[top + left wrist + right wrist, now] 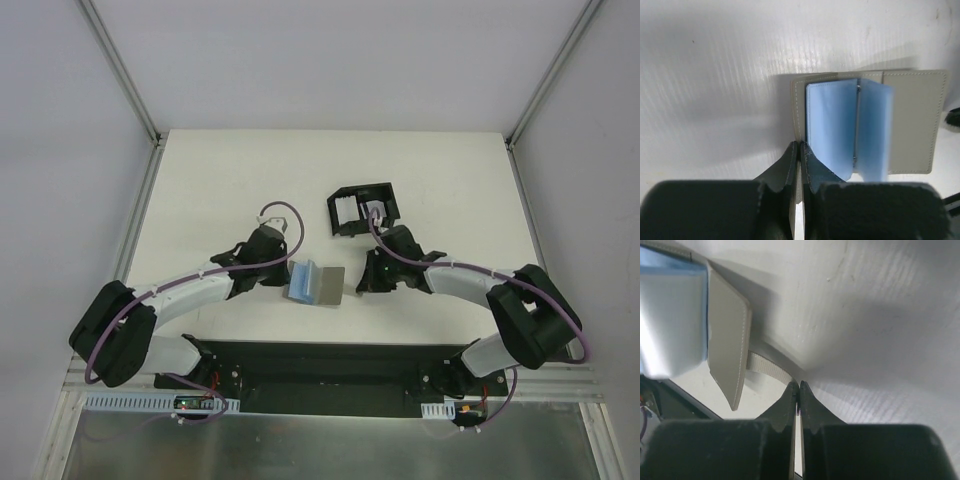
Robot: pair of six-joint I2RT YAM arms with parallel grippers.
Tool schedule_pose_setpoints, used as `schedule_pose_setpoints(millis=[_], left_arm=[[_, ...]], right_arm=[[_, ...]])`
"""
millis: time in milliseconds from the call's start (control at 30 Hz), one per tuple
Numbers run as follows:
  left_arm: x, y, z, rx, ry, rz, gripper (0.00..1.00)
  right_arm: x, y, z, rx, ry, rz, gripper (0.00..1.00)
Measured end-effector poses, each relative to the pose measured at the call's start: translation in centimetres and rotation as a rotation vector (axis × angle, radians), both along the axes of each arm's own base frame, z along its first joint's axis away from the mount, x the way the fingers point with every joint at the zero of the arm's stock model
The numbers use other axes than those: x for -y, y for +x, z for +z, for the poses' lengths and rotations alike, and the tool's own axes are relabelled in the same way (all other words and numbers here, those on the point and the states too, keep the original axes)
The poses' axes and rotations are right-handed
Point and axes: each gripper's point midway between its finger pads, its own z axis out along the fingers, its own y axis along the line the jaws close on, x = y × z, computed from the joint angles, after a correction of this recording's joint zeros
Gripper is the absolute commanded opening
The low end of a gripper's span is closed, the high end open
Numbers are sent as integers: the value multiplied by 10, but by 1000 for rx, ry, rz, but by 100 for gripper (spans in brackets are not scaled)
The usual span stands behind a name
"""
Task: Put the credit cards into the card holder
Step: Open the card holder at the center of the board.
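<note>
The card holder (330,285) lies open on the table between both arms, grey covers spread and pale blue sleeves (832,120) standing up. My left gripper (800,145) is shut on the edge of its left grey cover (797,110); from above this gripper (287,277) sits at the holder's left side. My right gripper (798,385) is shut on the holder's little grey tab (767,367), right of the other cover (730,340). Whitish credit cards (346,209) stand in a black tray behind the holder.
The black tray with dividers (385,192) sits at mid-table, just behind my right wrist. A purple cable loops over each arm. The black base plate (320,360) runs along the near table edge.
</note>
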Motion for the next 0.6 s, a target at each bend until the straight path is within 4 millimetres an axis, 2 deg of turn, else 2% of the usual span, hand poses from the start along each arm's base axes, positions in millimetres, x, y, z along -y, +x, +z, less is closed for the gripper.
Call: schedule_pose_setpoints(millis=[167,333,433,500,600], left_arm=[[3,-14,-11,-66,-30,-1,0],[7,-26,-17,-122,-77,7,0],[9,-28,-13,-131,-104,13,0],[12,-29,-9,-132,-126,20,0],[14,-29,-5,-137,-147,29,0]], right_arm=[[13,10,-6,22,-88,-24,1],[14,25,-8,35,-147,-26,5],[15,27,-7,36,-158,-27,15],[16,26,-7,30,-166,-27,27],[19,24,-2,25,-175,-35,32]])
